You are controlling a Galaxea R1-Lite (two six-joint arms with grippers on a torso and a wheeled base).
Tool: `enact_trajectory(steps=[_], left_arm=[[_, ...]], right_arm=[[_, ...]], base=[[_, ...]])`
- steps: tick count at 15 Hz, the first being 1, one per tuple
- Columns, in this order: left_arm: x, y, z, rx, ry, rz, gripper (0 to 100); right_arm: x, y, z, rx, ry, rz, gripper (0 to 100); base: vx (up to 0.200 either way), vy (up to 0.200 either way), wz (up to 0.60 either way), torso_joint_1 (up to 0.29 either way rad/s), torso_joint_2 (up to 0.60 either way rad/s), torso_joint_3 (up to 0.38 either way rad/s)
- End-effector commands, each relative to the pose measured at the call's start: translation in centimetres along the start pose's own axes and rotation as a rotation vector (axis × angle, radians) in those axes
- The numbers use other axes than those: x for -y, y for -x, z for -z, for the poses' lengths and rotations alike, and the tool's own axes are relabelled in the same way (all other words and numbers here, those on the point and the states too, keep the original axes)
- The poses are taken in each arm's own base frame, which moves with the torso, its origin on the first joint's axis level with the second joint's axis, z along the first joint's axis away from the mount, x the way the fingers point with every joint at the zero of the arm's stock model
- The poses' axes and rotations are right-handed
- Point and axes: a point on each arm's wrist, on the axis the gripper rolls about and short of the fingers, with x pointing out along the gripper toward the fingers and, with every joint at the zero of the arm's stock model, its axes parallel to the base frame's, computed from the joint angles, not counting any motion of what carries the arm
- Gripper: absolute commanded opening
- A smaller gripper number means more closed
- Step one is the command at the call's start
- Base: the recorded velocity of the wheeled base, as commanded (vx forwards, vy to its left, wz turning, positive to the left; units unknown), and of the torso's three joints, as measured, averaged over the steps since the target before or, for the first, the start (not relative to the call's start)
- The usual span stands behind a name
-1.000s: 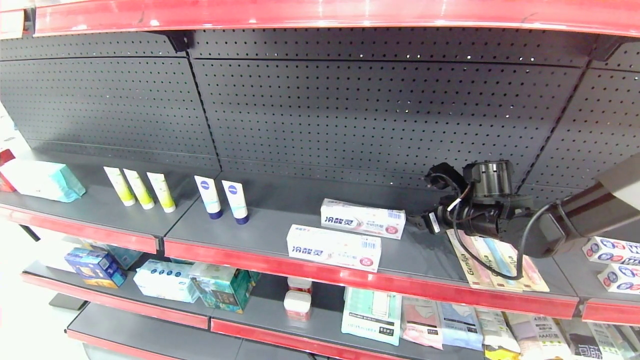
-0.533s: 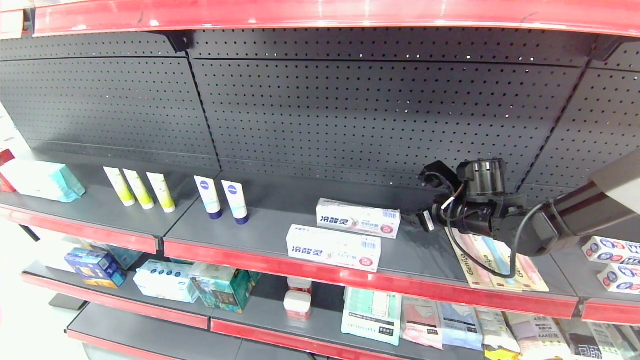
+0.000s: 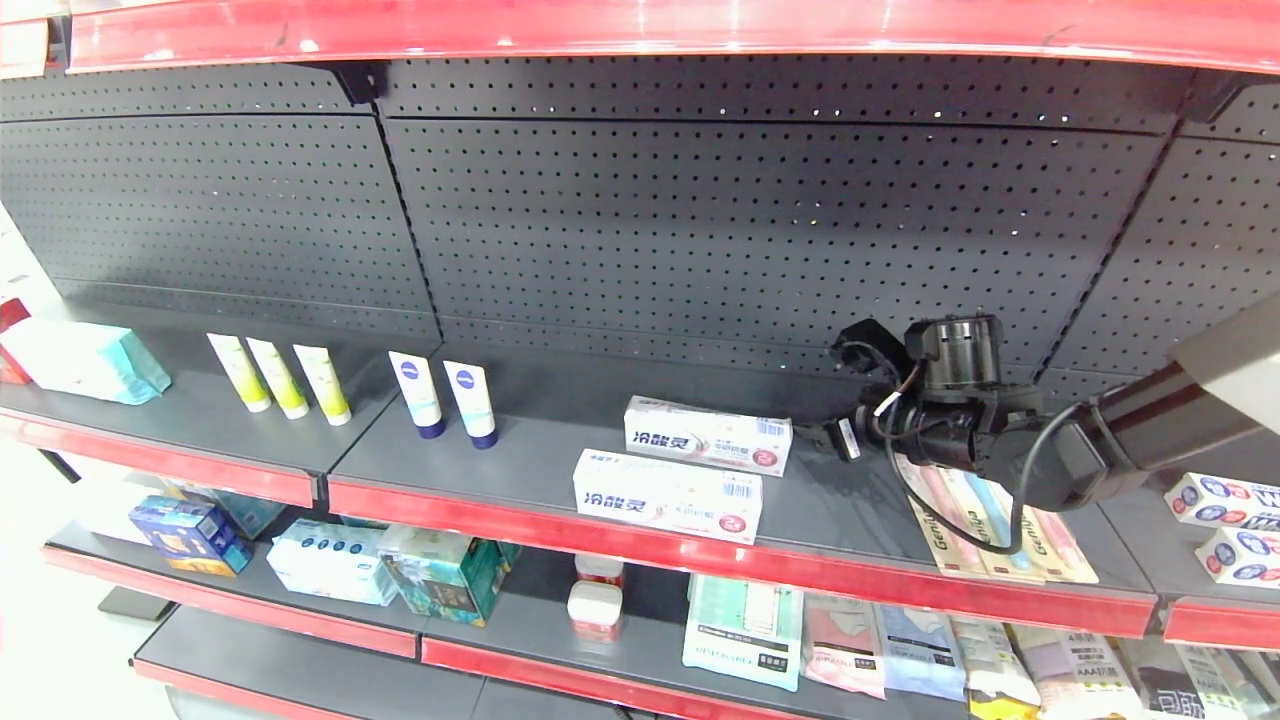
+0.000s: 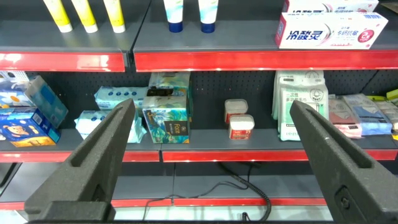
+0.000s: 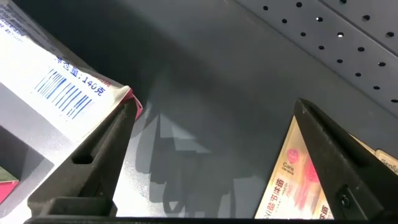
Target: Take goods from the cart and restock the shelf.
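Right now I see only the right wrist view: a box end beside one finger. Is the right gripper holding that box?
Observer: No. In the head view the right gripper sits at the end of the rear toothpaste box, which lies flat on the shelf.
Operator: Is anything in front of it?
Observer: Yes, a second toothpaste box lies at the shelf's front edge.
Operator: And the left gripper?
Observer: It is open and empty, facing the lower shelves.
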Motion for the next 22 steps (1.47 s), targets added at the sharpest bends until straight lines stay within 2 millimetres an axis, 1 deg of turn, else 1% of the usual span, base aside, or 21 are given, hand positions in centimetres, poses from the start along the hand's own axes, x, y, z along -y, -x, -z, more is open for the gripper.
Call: enact_trajectory(steps=[1,15,17,19,21,22], left_arm=[[0.0,0.0,0.0,-0.002,0.0,0.0,100],[0.0,0.0,0.0,-0.002,0.0,0.0,100],[0.0,0.0,0.0,-0.002,0.0,0.0,100],[0.0,0.0,0.0,-0.002,0.0,0.0,100],[0.0,0.0,0.0,-0.002,0.0,0.0,100],[0.0,0.0,0.0,-0.002,0.0,0.0,100]], right_arm=[[-0.1,-0.1,0.1,-0.002,-0.001,-0.002,100],[-0.7,-0.3,-0.5,0.014,-0.001,-0.015,100],[-0.5,-0.2,-0.4,0.011,-0.003,-0.007,100],[0.3,0.2,-0.1,0.0,-0.014,0.02,100],[0.9,1.0,0.1,-0.004,-0.019,0.035,100],[1.4,2.3,0.0,-0.003,-0.023,0.048,100]], base=[[0.0,0.0,0.0,0.0,0.0,0.0],[0.0,0.0,0.0,0.0,0.0,0.0],[0.0,0.0,0.0,0.0,0.0,0.0],[0.0,0.0,0.0,0.0,0.0,0.0],[0.0,0.0,0.0,0.0,0.0,0.0],[0.0,0.0,0.0,0.0,0.0,0.0]])
